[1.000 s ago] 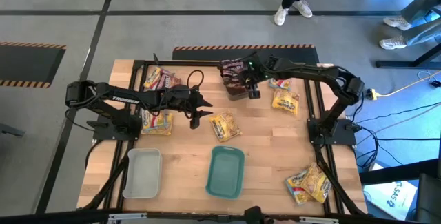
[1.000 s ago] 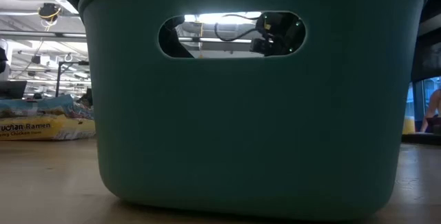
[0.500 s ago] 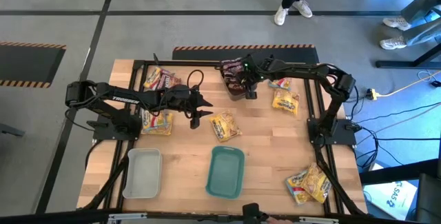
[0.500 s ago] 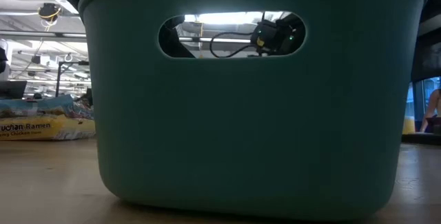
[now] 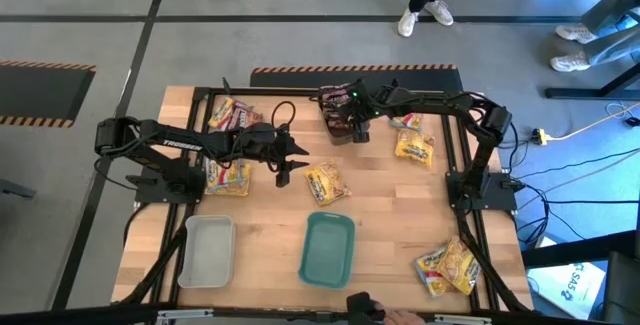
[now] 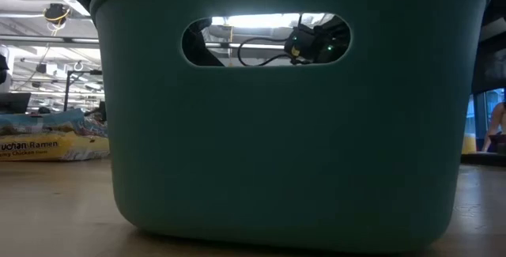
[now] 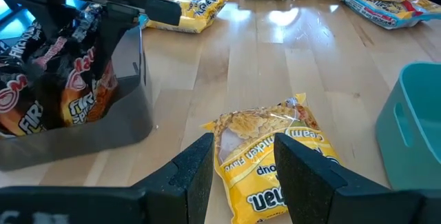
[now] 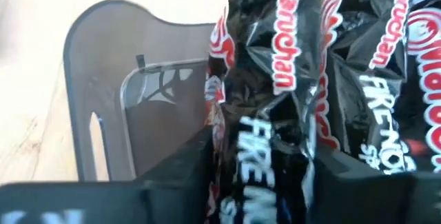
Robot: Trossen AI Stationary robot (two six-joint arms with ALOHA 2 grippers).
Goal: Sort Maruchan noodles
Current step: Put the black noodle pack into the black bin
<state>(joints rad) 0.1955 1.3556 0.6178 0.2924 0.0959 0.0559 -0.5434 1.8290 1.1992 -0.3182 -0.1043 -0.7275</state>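
The right gripper has slid farther over the grey plastic tray near the table's far edge, fingers parting around a crinkly maroon-black noodle packet — likely a drop-off; the left gripper hovers part-open, empty, above a yellow packet mid-table.

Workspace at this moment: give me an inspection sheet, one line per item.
Surface: pale wooden table.
Job's things: dark crinkly noodle packets in grey plastic bin; yellow flat packet mid-table; more at edges.
Empty sorting bins: teal plastic tray, translucent white tray.
Grippers: right pincer over bin, dark packet between its fingers; left pincer open above yellow packet.
Cables: black loop on left arm.
Surroundings: person's white shoes.
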